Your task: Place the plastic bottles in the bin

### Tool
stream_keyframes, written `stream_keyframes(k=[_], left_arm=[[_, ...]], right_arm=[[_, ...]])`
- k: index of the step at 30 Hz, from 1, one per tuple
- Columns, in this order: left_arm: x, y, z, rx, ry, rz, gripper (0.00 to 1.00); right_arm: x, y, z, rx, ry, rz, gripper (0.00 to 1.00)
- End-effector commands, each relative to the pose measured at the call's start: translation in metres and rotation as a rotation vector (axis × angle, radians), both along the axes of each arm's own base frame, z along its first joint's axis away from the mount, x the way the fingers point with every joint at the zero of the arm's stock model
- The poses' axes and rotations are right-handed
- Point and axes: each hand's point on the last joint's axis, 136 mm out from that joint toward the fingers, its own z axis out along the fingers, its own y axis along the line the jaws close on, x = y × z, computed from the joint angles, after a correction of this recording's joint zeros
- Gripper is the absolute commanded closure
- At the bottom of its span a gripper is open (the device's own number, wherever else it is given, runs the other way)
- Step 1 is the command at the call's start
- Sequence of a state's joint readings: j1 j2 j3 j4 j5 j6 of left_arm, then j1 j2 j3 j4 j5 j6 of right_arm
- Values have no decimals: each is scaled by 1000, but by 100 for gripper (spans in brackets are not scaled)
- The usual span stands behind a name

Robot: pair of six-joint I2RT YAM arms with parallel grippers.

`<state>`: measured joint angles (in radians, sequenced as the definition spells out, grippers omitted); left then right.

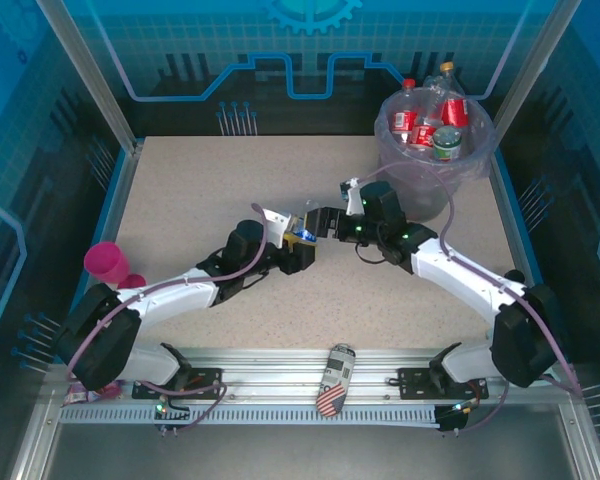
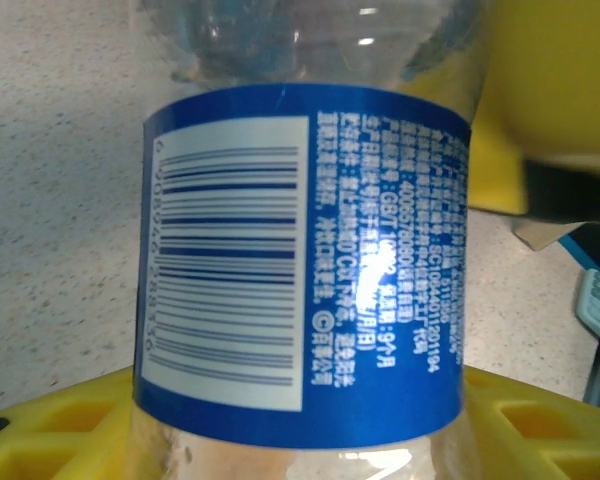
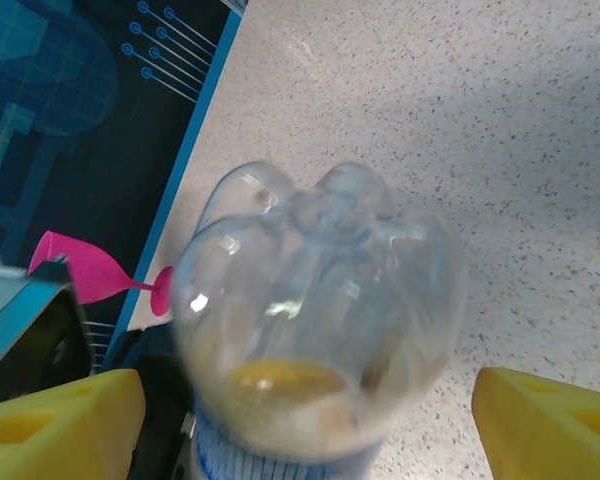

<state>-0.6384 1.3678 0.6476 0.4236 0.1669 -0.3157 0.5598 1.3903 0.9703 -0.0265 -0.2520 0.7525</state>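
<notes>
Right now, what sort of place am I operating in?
Probably a purpose-built robot test cell, not a home: speckled beige tabletop, translucent blue circuit-printed wall panels, bare aluminium frame rail, and a round grey bag-lined bin.

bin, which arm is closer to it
Right. The right arm bends just in front of the bin, right gripper mid-table; the left arm reaches from the near-left corner, left gripper also mid-table.

1. A speckled beige table [image 1: 280, 180] is bordered on its left by a blue strip [image 1: 121, 190].
2. Translucent blue wall panels [image 1: 180, 45] carry circuit-line prints, with a gear emblem [image 1: 312, 12] at top centre.
3. Slanted metal posts [image 1: 85, 70] stand at the back corners, and a ribbed aluminium rail [image 1: 270, 372] runs along the near edge.
</notes>
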Motion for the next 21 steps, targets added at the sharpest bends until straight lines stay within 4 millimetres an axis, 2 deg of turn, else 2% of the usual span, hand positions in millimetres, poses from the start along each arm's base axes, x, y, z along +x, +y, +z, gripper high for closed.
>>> stream_keyframes(k=[1, 4, 7, 12, 16, 17, 20, 21], left_arm=[[-3, -11, 26, -83, -58, -34, 40], [-4, -15, 31, -95, -67, -42, 40], [-5, -17, 34, -99, -70, -48, 40], [-5, -15, 37, -106, -70, -36, 29], [-5, -10, 45, -114, -92, -16, 23], [-5, -8, 47, -114, -97, -10, 20], [-7, -2, 52, -111, -109, 12, 2], [-9, 1, 53, -108, -113, 18, 1]], right_arm=[[13, 8, 10, 61, -15, -9, 14], [16, 9, 7, 59, -10, -15, 17], [17, 10, 8, 57, -14, -12, 28], [20, 4, 17, 48, -38, -27, 46], [22, 2, 26, 44, -59, -29, 50], [23, 3, 28, 44, -65, -27, 50], [30, -4, 42, 42, -101, -38, 51], [34, -9, 49, 39, -122, -46, 51]])
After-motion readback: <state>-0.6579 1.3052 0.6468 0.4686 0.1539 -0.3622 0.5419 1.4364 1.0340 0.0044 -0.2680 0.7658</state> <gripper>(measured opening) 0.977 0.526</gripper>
